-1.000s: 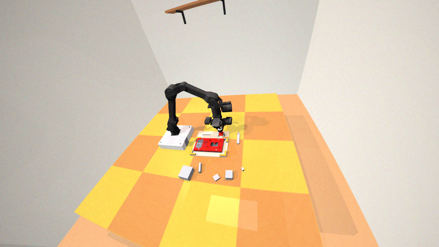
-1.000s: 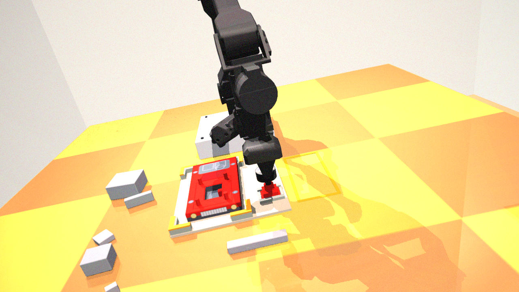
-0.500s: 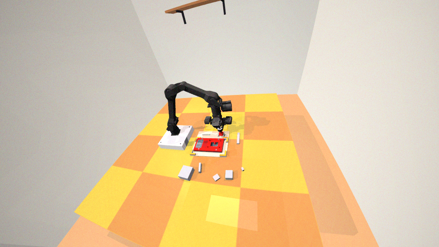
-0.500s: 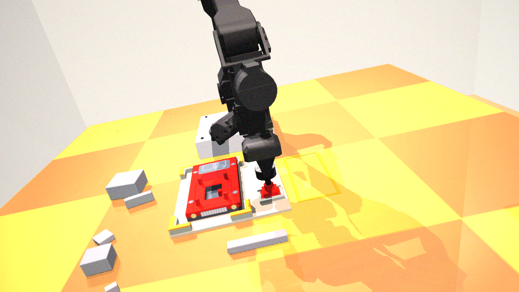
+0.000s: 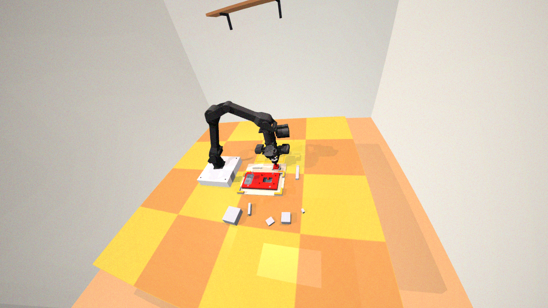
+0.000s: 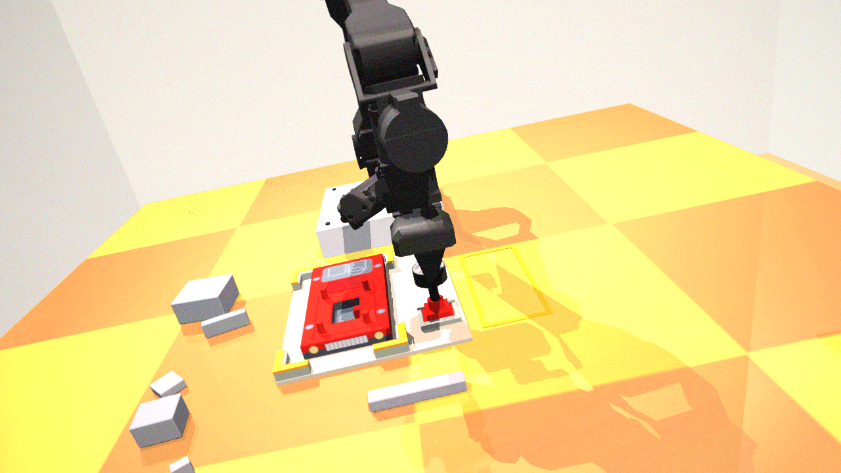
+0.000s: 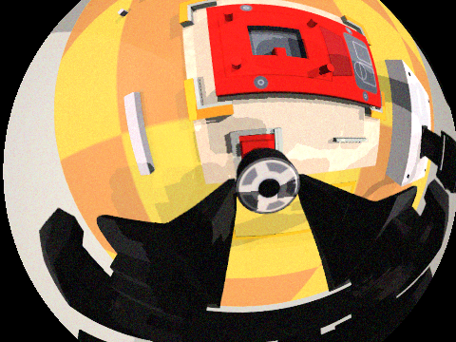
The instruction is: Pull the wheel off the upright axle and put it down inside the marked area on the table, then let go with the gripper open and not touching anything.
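The wheel (image 5: 274, 160) (image 6: 419, 276) (image 7: 269, 204), with a black tyre and a pale spoked hub, is between the two fingers of my gripper (image 5: 275, 161) (image 6: 431, 278) (image 7: 266, 182), which is shut on it. The wheel is above the small red axle piece (image 5: 276, 167) (image 6: 438, 311) (image 7: 256, 142) in its grey holder. The gap below the wheel shows in the exterior view, but I cannot tell whether the axle's tip is still inside the wheel. The marked area (image 6: 517, 319) (image 7: 271, 235) is a yellow outline on the table beside the board.
A red car chassis (image 5: 251, 185) (image 6: 320, 311) (image 7: 294, 83) with upright pegs lies on the pale board (image 6: 403, 299) (image 7: 309, 119) between yellow-topped corner guides. A long grey bar (image 5: 297, 172) (image 6: 417, 390) (image 7: 137, 130) lies beside the board. Several grey blocks lie farther off.
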`<control>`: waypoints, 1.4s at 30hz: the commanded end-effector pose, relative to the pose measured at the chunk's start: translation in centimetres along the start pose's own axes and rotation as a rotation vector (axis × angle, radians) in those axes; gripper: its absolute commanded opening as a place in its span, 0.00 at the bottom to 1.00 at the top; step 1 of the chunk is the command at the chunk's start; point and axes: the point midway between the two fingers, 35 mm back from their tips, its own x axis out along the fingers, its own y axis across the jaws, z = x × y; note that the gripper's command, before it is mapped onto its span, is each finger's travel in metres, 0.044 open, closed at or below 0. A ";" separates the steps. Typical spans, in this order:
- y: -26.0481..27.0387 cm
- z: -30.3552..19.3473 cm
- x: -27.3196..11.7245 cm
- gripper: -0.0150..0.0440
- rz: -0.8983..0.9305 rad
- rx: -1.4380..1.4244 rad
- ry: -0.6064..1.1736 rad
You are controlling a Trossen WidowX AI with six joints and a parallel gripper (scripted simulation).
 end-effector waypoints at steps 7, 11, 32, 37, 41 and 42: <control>0.0 0.0 -0.3 0.25 -0.001 0.003 -0.001; 0.0 0.0 -0.5 0.25 -0.001 0.004 -0.002; -0.1 0.0 -4.3 0.25 0.000 0.004 -0.002; -0.6 -1.1 -3.6 0.25 -0.002 -0.023 0.005; -1.4 -2.6 -3.7 0.25 -0.007 -0.046 0.011; -1.7 -3.0 -3.8 0.25 -0.008 -0.050 0.012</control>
